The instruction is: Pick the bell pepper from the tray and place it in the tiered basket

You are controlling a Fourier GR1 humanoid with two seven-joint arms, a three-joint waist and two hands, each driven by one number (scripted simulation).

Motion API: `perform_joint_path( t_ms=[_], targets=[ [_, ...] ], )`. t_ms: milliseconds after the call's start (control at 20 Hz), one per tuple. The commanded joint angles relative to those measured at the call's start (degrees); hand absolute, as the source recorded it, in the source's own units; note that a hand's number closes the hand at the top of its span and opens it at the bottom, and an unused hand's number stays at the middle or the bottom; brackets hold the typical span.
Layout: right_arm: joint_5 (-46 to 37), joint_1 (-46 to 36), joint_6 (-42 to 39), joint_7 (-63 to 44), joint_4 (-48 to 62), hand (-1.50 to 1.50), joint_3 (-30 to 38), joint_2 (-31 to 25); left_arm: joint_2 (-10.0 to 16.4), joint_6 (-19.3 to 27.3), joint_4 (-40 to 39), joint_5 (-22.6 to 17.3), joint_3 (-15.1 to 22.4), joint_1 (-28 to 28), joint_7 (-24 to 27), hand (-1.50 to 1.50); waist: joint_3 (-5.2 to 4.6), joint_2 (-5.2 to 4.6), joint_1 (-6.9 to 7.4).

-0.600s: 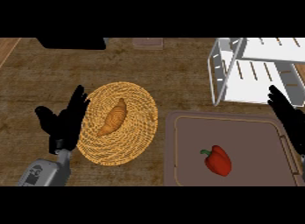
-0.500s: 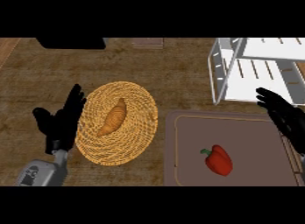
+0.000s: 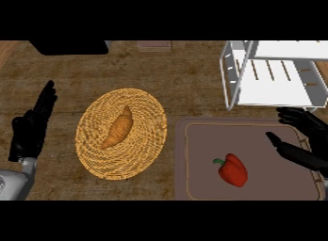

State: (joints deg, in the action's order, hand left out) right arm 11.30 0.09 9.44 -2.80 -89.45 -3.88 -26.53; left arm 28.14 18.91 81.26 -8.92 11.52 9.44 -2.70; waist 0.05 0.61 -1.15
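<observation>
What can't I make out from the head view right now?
Head view:
Tiered basket: right side cut off by the picture's edge; the upper tier covers part of the lower one.
Tray: right rim partly hidden under the right hand.
Black object at the top edge: cut off, cannot be identified.
Bell pepper: underside hidden.

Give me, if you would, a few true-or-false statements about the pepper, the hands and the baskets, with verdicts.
1. The bell pepper lies on the tray. True.
2. The right hand is curled round the bell pepper. False: it is open at the tray's right edge, apart from the pepper.
3. A pastry lies on the woven plate. True.
4. The tiered basket stands left of the woven plate. False: it stands to the right, beyond the tray.
5. The left hand touches the woven plate. False: it is open, left of it and apart.
</observation>
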Motion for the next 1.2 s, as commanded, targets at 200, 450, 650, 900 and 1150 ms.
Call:
perform_joint_path(
  t_ms=[200, 450, 650, 900, 1150],
  targets=[
    [0.5, 11.7, -5.3, -5.0, -18.1, -1.50, 6.1, -9.6, 1.1, -2.1, 1.8, 2.1, -2.2, -1.1, -0.4, 0.00, -0.09, -0.33, 0.33],
    [-4.7, 9.6, -14.9, -14.2, -22.1, -1.50, 0.6, -21.6, 1.4, -3.0, 1.2, 2.4, -1.6, -1.8, 1.0, 0.00, -0.25, -0.35, 1.08],
    [-3.2, 6.7, -21.4, -24.7, -29.2, -1.50, -2.1, -27.8, 0.9, -3.7, -0.7, 2.1, -2.4, -3.0, 3.3, 0.00, -0.32, -0.44, 1.37],
    [-2.8, -7.0, -20.7, -42.3, -29.6, -1.50, -6.5, -23.4, -0.8, -2.4, 4.6, 5.0, -0.7, -1.8, -1.6, 0.00, -0.11, -0.58, 2.24],
    [-4.2, -15.7, -23.1, -53.0, -25.9, -1.50, -12.1, -18.0, -1.6, -3.7, -0.7, 6.5, -3.1, 0.4, 1.9, 0.00, -0.12, -0.69, 1.76]
  ],
)
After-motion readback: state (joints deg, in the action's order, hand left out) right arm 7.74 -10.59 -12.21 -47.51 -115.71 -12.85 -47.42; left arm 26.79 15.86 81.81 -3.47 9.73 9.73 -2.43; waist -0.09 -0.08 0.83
